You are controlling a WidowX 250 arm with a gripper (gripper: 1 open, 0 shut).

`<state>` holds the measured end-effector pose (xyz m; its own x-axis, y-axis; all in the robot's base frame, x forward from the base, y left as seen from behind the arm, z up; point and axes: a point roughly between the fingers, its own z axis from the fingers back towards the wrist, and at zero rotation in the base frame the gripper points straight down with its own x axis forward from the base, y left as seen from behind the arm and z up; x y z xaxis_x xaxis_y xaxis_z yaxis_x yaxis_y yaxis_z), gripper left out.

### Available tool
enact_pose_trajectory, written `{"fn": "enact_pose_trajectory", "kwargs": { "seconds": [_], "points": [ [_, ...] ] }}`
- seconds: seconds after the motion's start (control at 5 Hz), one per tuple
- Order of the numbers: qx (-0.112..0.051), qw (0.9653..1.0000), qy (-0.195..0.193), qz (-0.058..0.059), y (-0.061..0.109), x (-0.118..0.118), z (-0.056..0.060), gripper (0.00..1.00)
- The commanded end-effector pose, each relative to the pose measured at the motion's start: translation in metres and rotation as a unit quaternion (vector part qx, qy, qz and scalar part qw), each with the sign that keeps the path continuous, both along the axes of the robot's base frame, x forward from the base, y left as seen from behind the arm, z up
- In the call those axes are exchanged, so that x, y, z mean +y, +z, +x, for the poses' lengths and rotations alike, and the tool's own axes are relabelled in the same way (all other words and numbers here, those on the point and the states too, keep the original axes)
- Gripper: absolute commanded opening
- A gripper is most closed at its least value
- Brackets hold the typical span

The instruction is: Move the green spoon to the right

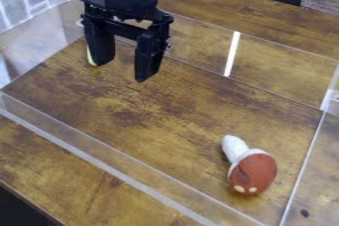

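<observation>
The gripper [122, 69] is being held with its jaws spread wide, pointing down over the wooden table [159, 111], and nothing is being grasped between the fingers [146, 59]. Of the green spoon [90, 56] only a thin pale yellow-green strip is being seen, at the outer edge of the finger on the picture's left; the rest is being hidden by that finger, and contact cannot be told. A mushroom toy [249, 169] is being seen lying well apart, near the lower right corner, inside the clear wall [79, 156].
</observation>
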<state>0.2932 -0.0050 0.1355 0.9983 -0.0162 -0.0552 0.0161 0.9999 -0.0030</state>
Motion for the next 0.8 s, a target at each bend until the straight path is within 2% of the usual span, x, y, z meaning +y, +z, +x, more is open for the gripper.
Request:
{"fn": "enact_pose_trajectory", "kwargs": {
  "seconds": [0.0,0.2,0.4,0.6],
  "points": [
    [0.0,0.9999,-0.013,-0.003,-0.008,0.011,0.002,1.0],
    [-0.002,0.9999,-0.015,-0.006,-0.011,0.02,0.01,1.0],
    [-0.013,0.9999,-0.008,-0.001,-0.003,0.026,0.023,1.0],
    [-0.017,0.9993,-0.032,-0.006,0.004,0.014,0.028,1.0]
  ]
}}
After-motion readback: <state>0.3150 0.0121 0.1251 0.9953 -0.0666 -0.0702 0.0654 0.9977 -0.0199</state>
